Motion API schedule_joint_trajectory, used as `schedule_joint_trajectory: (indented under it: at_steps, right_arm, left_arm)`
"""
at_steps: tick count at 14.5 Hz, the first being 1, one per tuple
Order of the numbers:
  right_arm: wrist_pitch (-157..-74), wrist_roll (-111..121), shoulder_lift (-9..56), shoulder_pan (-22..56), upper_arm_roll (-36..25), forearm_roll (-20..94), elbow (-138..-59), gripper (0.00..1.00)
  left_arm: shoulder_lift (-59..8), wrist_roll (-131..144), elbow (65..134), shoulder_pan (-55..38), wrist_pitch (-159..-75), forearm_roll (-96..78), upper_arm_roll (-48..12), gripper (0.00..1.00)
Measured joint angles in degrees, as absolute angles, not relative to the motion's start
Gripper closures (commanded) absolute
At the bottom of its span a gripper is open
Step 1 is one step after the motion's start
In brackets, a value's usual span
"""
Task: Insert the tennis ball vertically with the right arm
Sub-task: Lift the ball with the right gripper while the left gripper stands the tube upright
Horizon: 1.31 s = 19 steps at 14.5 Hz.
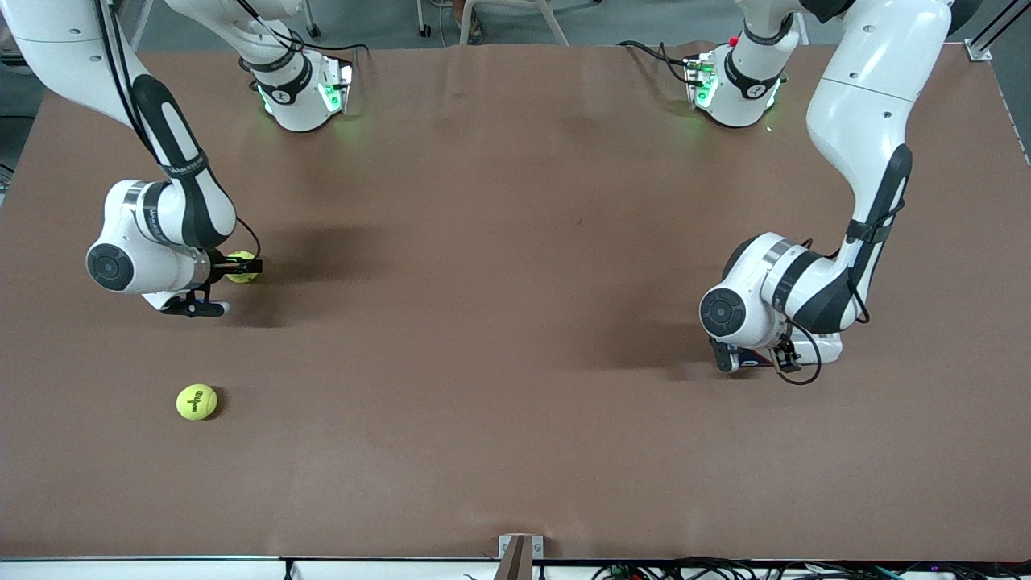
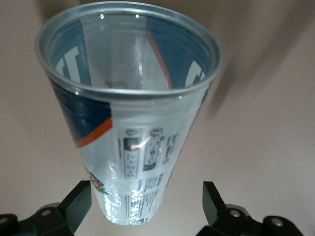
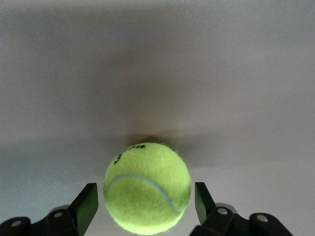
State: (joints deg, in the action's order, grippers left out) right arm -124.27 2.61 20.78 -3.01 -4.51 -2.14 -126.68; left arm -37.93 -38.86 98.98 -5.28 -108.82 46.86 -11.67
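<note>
— Right wrist view: we see the right gripper spread, a tennis ball between its fingers with slim gaps each side, resting on the brown table.

— And the left gripper?

— Also parted, straddling a clear cup with blue and orange print, not clamped. Outward, we find a second ball nearer the front camera than the first. Chair legs stand on grey floor by the bases.
</note>
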Motion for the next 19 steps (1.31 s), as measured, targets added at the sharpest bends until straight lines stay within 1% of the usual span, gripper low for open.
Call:
schedule_joint_trajectory:
  at_steps: [2, 3, 5, 6, 9, 10, 12, 14, 15, 17, 19]
  right_arm:
    - [-124.29, 2.62, 21.21, -3.03, -4.51, -2.15, -126.68, 0.29]
    - [-124.33, 2.62, 21.38, -3.03, -4.51, -2.15, -126.68, 0.37]
    - [-124.26, 2.62, 21.42, -3.04, -4.51, -2.17, -126.60, 0.50]
    - [-124.24, 2.62, 21.40, -3.05, -4.51, -2.17, -126.54, 0.51]
    - [-123.88, 2.62, 21.41, -3.05, -4.50, -2.17, -125.92, 0.51]
    - [-122.20, 2.62, 21.39, -3.04, -4.47, -2.17, -124.61, 0.51]
    - [-115.11, 2.62, 21.18, -2.94, -4.34, -2.18, -118.87, 0.51]
    - [-106.65, 2.62, 20.88, -2.68, -4.24, -2.18, -110.68, 0.51]
    - [-103.69, 2.62, 20.70, -2.43, -4.19, -2.17, -107.13, 0.51]
    - [-101.22, 2.62, 20.42, -1.70, -4.13, -2.16, -103.28, 0.51]
    - [-101.14, 2.62, 20.48, -0.73, -4.06, -2.16, -102.49, 0.51]
  left_arm:
    - [-38.33, -38.82, 98.47, -5.30, -108.83, 46.87, -11.70, 0.03]
    - [-38.65, -38.82, 98.15, -5.30, -108.83, 46.87, -11.70, 0.03]
    - [-39.60, -38.80, 97.31, -5.36, -108.90, 46.87, -11.72, 0.03]
    - [-40.03, -38.76, 96.96, -5.40, -108.98, 46.87, -11.75, 0.04]
    - [-41.30, -38.60, 96.36, -5.51, -109.62, 46.87, -11.78, 0.07]
    - [-41.57, -38.57, 96.28, -5.51, -109.87, 46.87, -11.78, 0.09]
    - [-41.90, -38.54, 96.16, -5.51, -110.21, 47.73, -11.79, 0.14]
    - [-42.19, -38.49, 96.09, -5.51, -110.30, 48.48, -11.80, 0.22]
    - [-42.26, -38.47, 96.00, -5.53, -110.36, 48.59, -11.82, 0.25]
    - [-42.28, -38.45, 95.75, -5.59, -110.49, 48.62, -11.86, 0.29]
    - [-42.29, -38.43, 95.65, -5.60, -110.52, 48.62, -11.91, 0.31]
